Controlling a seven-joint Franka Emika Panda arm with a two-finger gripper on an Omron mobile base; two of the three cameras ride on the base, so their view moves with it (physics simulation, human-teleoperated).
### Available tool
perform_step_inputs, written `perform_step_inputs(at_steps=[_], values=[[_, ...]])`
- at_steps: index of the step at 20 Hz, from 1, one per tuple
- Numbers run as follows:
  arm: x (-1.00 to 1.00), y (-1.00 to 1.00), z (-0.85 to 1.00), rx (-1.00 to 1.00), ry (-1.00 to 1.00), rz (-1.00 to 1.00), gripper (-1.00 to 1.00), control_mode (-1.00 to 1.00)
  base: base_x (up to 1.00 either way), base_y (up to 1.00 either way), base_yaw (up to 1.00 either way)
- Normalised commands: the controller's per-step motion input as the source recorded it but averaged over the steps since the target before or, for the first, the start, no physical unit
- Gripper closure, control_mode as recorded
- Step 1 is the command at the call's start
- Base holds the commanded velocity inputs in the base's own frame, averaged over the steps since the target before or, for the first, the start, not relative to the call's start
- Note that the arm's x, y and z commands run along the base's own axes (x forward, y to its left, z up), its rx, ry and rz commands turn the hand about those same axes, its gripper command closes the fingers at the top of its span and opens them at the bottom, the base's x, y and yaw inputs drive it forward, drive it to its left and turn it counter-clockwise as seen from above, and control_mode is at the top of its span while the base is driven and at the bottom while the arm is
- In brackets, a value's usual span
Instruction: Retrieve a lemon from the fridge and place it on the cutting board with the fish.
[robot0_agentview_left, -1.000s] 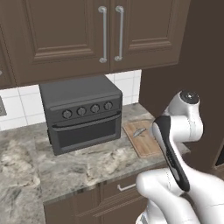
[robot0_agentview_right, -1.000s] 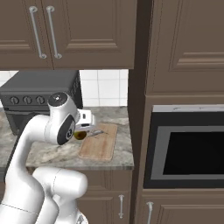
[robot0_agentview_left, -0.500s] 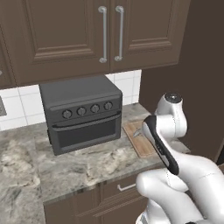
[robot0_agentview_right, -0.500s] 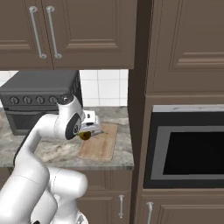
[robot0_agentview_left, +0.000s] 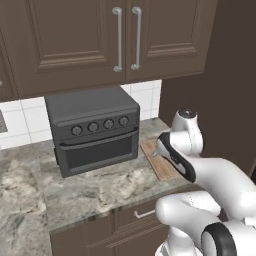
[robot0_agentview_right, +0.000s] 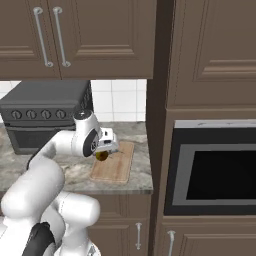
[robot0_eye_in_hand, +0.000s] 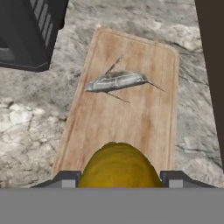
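Observation:
My gripper is shut on the lemon, a yellow-orange fruit wedged between the two dark fingertips. It hangs a little above the near end of the wooden cutting board. A silvery fish lies across the board's far half. From the right base view the lemon sits under the hand, over the left part of the cutting board. In the left base view the arm covers most of the cutting board. The fridge is out of view.
A dark grey toaster oven stands on the marble counter just left of the board. A tall brown cabinet side rises right of the board, with a black built-in microwave beyond. Wall cabinets hang overhead.
The arm has swung in over the counter, carrying the lemon to above the cutting board's near end. The grip has not changed.

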Motion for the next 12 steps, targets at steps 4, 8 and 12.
perform_step_inputs(at_steps=[4, 8, 12], values=[[0.33, -0.1, -0.42, 0.0, 0.0, 0.1, 1.0, -1.0, 0.0, 0.0, 0.0], [0.27, -0.1, -0.36, 0.0, 0.0, 0.1, 1.0, -1.0, 0.0, 0.0, 0.0], [0.38, -0.01, -0.26, -0.01, 0.01, 0.04, 1.0, -1.0, 0.0, 0.0, 0.0]])
